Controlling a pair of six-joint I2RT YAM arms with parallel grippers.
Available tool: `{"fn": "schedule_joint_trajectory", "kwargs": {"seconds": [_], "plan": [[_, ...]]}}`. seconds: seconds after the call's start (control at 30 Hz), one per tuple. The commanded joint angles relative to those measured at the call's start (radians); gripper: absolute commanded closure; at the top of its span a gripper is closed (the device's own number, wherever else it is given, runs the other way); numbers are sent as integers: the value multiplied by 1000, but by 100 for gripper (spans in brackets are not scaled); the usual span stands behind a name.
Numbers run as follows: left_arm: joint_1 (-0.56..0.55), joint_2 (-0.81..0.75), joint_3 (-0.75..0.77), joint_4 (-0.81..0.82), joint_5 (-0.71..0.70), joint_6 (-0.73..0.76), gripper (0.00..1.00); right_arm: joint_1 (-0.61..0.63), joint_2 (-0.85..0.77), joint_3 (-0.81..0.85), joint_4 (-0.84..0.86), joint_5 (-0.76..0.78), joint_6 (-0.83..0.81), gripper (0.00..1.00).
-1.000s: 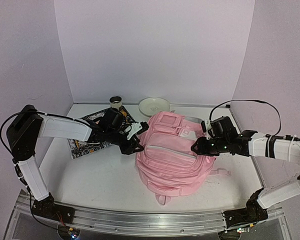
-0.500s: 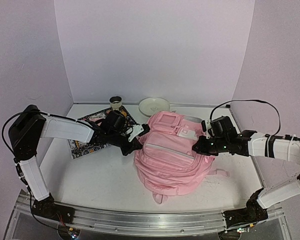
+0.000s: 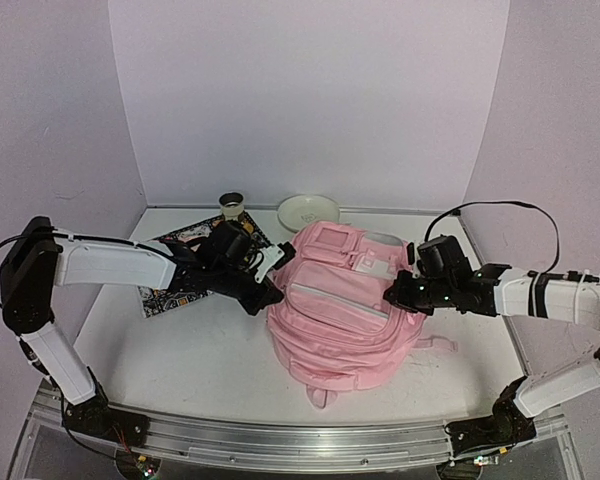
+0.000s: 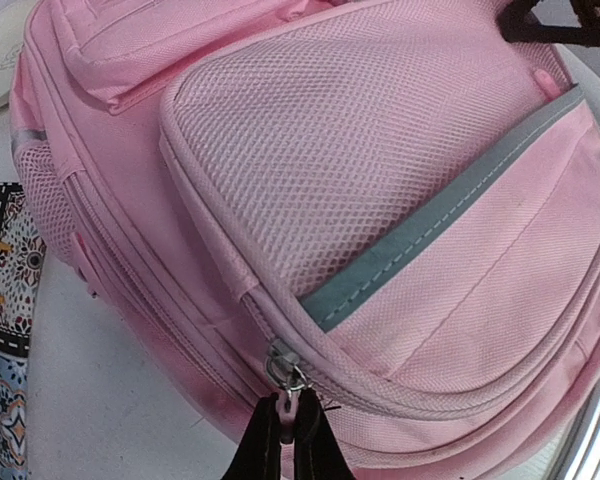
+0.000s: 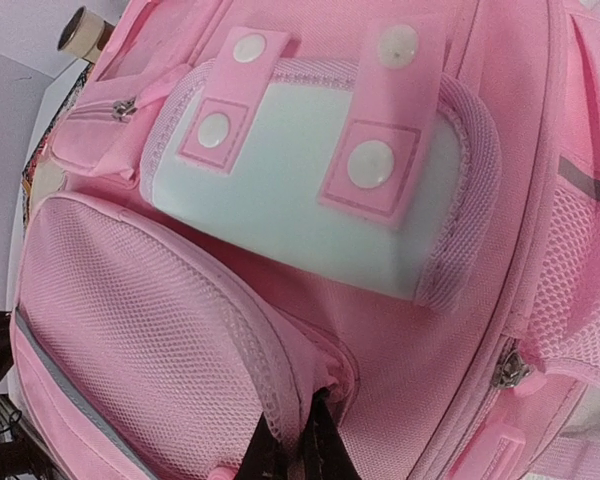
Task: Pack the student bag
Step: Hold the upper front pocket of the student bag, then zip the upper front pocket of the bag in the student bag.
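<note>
Lilac walls enclose a white table (pink student bag centred).

A white table fills the lower half of the overhead frame, closed in by pale walls at the back and sides. A pink backpack lies flat on it, right of centre. Left of the backpack lies a flat thing with a dark patterned cover, perhaps a book or a mat. Along the back edge, upper middle of the frame, a white bowl sits with a small dark-rimmed jar to its left.
</note>
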State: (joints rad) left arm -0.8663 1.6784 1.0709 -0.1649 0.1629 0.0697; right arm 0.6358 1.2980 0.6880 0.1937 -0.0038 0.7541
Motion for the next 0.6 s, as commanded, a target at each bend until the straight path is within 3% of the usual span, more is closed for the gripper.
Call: {"fn": "schedule_joint_trajectory", "kwargs": {"seconds": [0.0, 0.4, 0.57], "plan": [[-37, -87, -10, -83, 19, -140, 100, 11, -43, -18, 56, 111, 62, 100], [-113, -52, 17, -260, 48, -360, 100, 61, -88, -16, 25, 269, 155, 100], [-151, -56, 56, -268, 164, -407, 100, 103, -69, 8, 10, 334, 189, 100]]}}
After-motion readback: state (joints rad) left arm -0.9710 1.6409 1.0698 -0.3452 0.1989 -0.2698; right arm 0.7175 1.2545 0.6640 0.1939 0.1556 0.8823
